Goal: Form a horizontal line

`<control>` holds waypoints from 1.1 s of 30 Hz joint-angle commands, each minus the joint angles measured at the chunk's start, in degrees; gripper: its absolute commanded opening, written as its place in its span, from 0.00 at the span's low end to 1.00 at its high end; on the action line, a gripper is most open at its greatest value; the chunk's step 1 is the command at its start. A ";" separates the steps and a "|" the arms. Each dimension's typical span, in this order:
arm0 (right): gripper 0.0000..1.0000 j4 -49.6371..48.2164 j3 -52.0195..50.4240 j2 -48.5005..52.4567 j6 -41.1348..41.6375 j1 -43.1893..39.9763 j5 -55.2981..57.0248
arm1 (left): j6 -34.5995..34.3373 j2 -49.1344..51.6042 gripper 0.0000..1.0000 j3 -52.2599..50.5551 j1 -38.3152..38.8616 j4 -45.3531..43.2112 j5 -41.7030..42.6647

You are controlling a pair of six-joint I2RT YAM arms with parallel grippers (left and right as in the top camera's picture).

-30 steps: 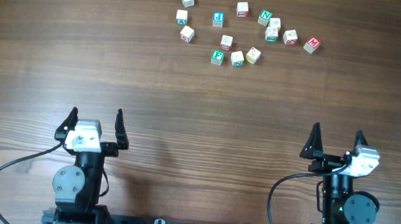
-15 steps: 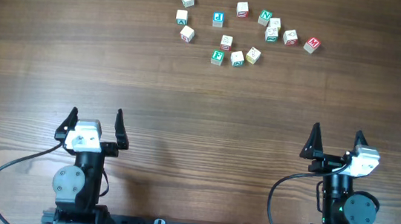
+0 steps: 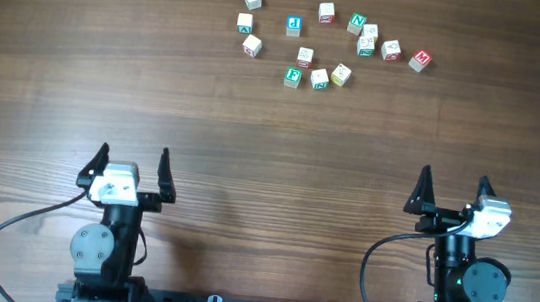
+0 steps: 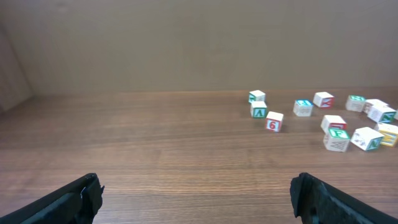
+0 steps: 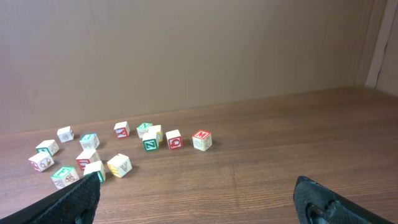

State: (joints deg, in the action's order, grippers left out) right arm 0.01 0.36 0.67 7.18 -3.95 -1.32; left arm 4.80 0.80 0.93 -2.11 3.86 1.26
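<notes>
1. While nothing is gripped, the left claw (image 3: pixel 133 157) and right claw (image 3: pixel 453 184) are held open at the counter's (image 3: pixel 270 151) near edge.
2. By the far edge, right of centre, letter cubes (image 3: pixel 305 56) are scattered unaligned; the right claw is judged nearer.

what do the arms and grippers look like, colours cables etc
Both arms are black, with round grey joint housings near the base. The left gripper and the right gripper each have two black pointed fingers mounted on a black body with a white block on top. A black cable loops out from each arm. The right arm shows a small green light.
</notes>
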 commanded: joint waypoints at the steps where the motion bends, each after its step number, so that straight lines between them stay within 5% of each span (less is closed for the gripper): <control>1: 1.00 -0.20 -0.09 -0.24 -1.01 0.24 -0.68 | -2.54 -0.17 1.00 3.89 -0.37 -0.37 3.65; 33: 1.00 -0.17 -0.09 -0.24 -1.01 0.24 -0.68 | -4.24 38.99 1.00 42.10 -0.26 5.01 20.96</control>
State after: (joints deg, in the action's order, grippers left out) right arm 0.01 0.36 0.69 7.18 -3.92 -1.30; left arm 1.08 38.70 39.31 -2.11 8.45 20.29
